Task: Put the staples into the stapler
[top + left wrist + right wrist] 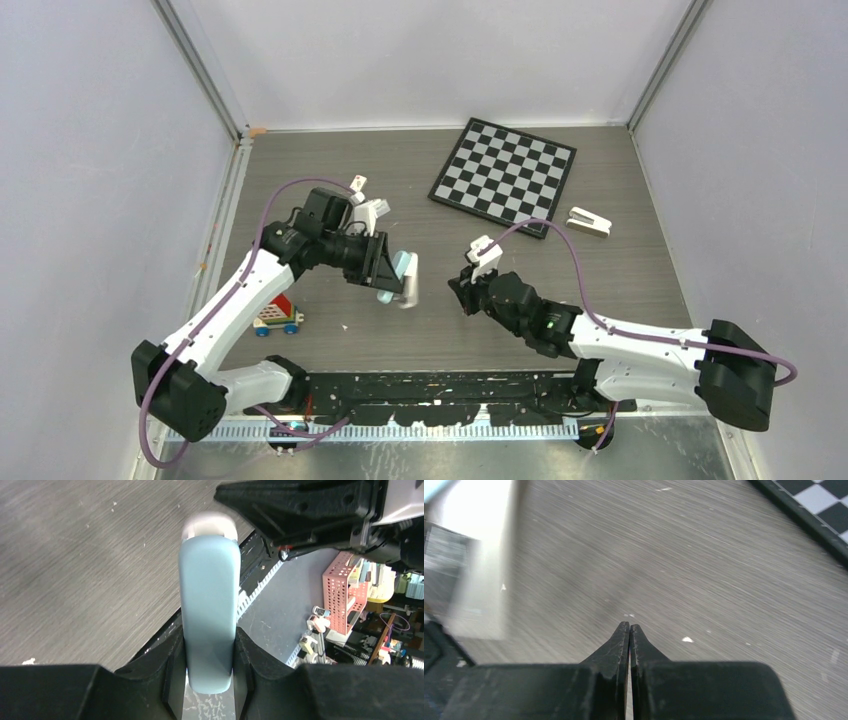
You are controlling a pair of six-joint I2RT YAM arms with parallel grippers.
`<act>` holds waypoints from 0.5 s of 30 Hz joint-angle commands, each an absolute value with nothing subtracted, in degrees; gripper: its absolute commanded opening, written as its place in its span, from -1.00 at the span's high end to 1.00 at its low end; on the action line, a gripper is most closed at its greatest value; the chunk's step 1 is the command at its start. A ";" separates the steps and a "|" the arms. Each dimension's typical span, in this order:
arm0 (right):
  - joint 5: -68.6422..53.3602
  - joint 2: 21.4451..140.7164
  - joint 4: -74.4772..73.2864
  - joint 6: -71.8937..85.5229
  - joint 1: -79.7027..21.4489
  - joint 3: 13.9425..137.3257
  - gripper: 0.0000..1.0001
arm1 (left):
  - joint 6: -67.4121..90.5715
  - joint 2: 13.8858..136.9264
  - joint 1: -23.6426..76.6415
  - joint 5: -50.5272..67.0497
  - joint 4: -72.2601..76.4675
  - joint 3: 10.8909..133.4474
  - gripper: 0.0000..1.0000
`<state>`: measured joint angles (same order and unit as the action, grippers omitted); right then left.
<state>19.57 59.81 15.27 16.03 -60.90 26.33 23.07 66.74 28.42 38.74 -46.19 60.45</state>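
Note:
My left gripper is shut on a light blue stapler, held above the table with its pale end pointing away from the fingers. A tiny white piece with a reddish mark, a cable bracket, sits on the left gripper. My right gripper hovers to the right of the stapler, shut with nothing between its fingers. A blurred pale shape fills the upper left of the right wrist view.
A chessboard lies at the back right, with a small white stapler beside its right corner. A red and blue toy car sits near the left arm. Walls close in the table on three sides.

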 commanded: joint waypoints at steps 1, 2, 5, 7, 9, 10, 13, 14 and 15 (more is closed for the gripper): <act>21.76 56.13 12.86 9.47 -59.10 24.74 0.99 | 17.44 65.67 27.77 39.24 -51.79 62.72 1.00; 21.43 55.32 13.55 8.23 -59.02 23.97 0.99 | 17.14 65.66 27.76 39.39 -52.08 62.73 1.00; 22.85 54.18 16.34 6.94 -58.89 22.34 0.99 | 15.75 65.75 27.77 39.41 -54.46 63.75 1.00; 21.31 54.48 15.11 7.11 -58.86 23.74 0.99 | 15.55 65.24 27.73 37.85 -54.92 64.30 1.00; 20.89 56.04 12.83 9.98 -58.89 26.75 0.80 | 16.58 64.16 27.77 36.54 -53.56 64.13 1.00; 21.10 57.14 10.77 13.12 -58.89 29.10 0.66 | 17.81 63.59 27.77 35.90 -52.35 63.79 1.00; 14.36 60.10 7.18 21.70 -58.93 35.08 0.29 | 23.04 61.48 27.77 35.17 -46.53 61.38 1.00; 10.45 60.97 9.09 24.04 -59.01 35.52 0.18 | 25.06 60.58 27.77 35.00 -44.15 60.63 1.00; 7.35 61.55 11.31 26.21 -59.17 35.59 0.07 | 27.41 59.59 27.77 34.63 -41.74 59.09 1.00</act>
<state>17.61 60.03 7.68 16.14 -58.89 30.70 20.36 63.92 27.97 35.46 -51.33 60.97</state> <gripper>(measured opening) 0.392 0.339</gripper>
